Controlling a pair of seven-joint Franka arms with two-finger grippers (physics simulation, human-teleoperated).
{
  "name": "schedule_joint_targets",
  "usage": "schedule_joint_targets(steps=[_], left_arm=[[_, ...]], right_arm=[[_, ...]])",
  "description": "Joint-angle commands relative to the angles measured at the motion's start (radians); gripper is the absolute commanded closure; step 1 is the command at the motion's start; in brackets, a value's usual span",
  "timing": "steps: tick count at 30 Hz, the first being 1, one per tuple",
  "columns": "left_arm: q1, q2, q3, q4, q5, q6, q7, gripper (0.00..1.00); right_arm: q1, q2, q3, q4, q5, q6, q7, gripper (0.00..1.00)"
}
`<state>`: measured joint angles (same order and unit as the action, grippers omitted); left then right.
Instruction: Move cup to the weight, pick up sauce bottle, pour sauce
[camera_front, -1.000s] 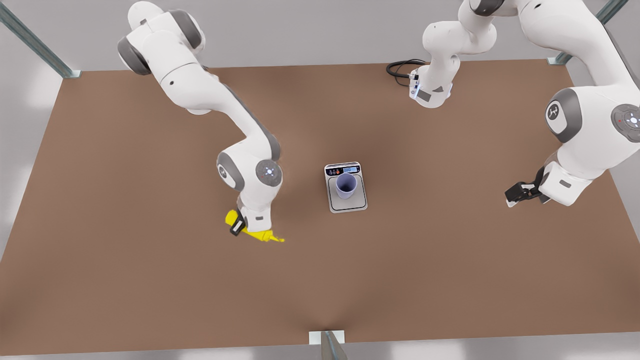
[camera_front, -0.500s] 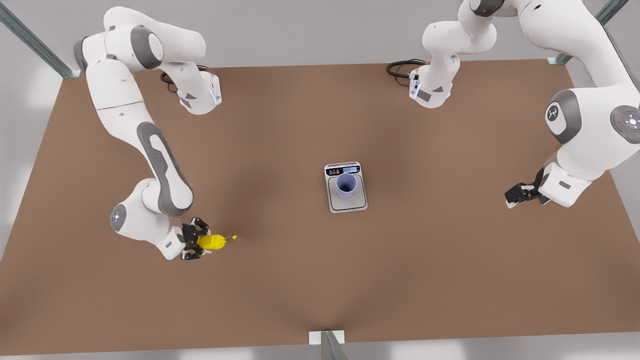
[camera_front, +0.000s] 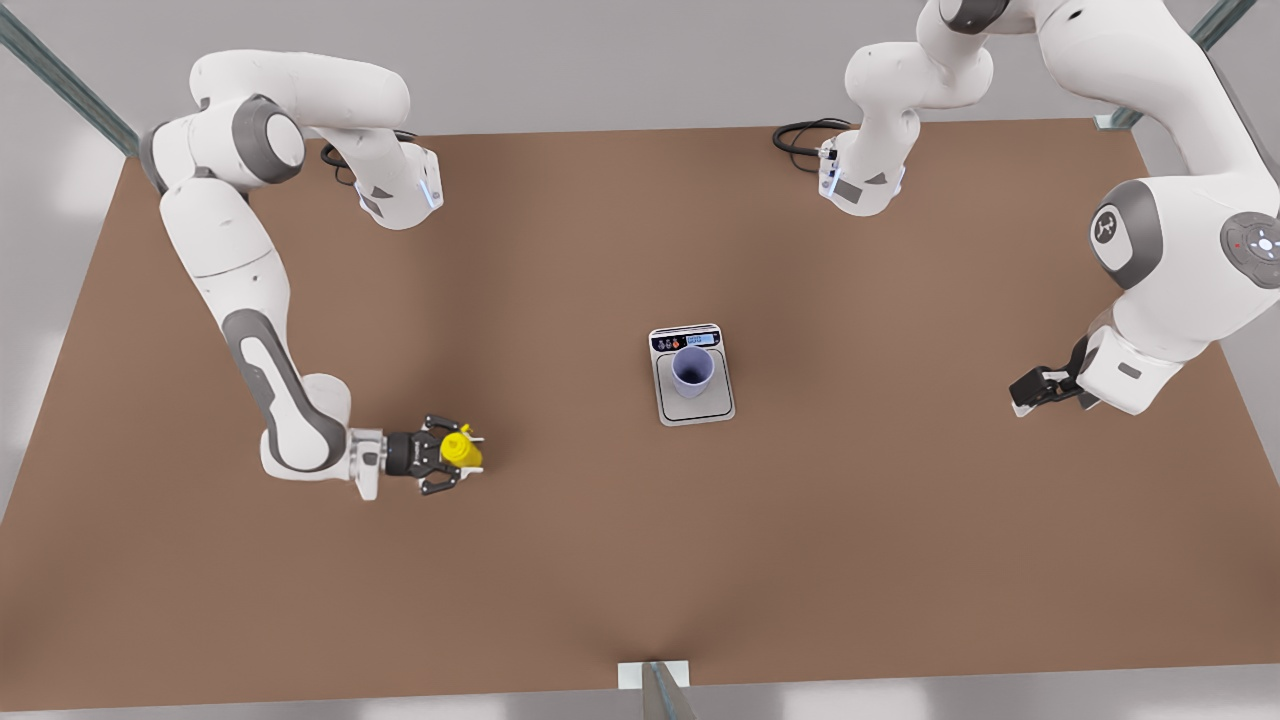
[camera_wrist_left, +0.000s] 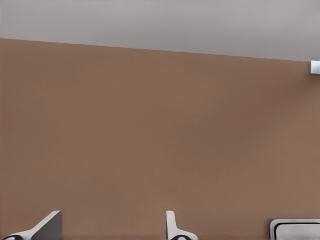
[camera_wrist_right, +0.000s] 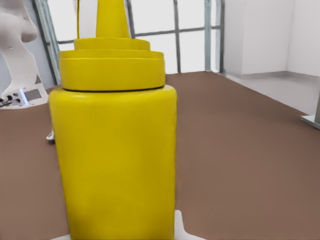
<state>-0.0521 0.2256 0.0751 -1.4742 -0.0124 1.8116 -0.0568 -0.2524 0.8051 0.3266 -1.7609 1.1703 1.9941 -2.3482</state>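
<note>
While the right gripper (camera_front: 447, 457) has its jaws clamped on the sauce bottle (camera_front: 461, 450), the left gripper (camera_front: 1032, 388) waits, parted.

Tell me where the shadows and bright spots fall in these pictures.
Front view: soft dark patches on the table beside the kitchen scale; pale patches along the edges. Right wrist view: bright windows wash out behind the yellow sauce bottle, evenly lit. Left wrist view: flat, shadowless tabletop.
</note>
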Motion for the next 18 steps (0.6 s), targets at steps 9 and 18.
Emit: schedule_joint_targets(steps=[9,18], left_arm=[[0.000,-0.002,0.002,0.000,0.000,0.000,0.000,0.00],[0.000,0.000,0.002,0.000,0.000,0.000,0.000,0.00]], right_arm=[[0.009,0.037,-0.001,0.012,0.029,0.026,-0.066,0.43],[0.010,0.052,0.000,0.021,0.046,0.026,-0.062,0.33]])
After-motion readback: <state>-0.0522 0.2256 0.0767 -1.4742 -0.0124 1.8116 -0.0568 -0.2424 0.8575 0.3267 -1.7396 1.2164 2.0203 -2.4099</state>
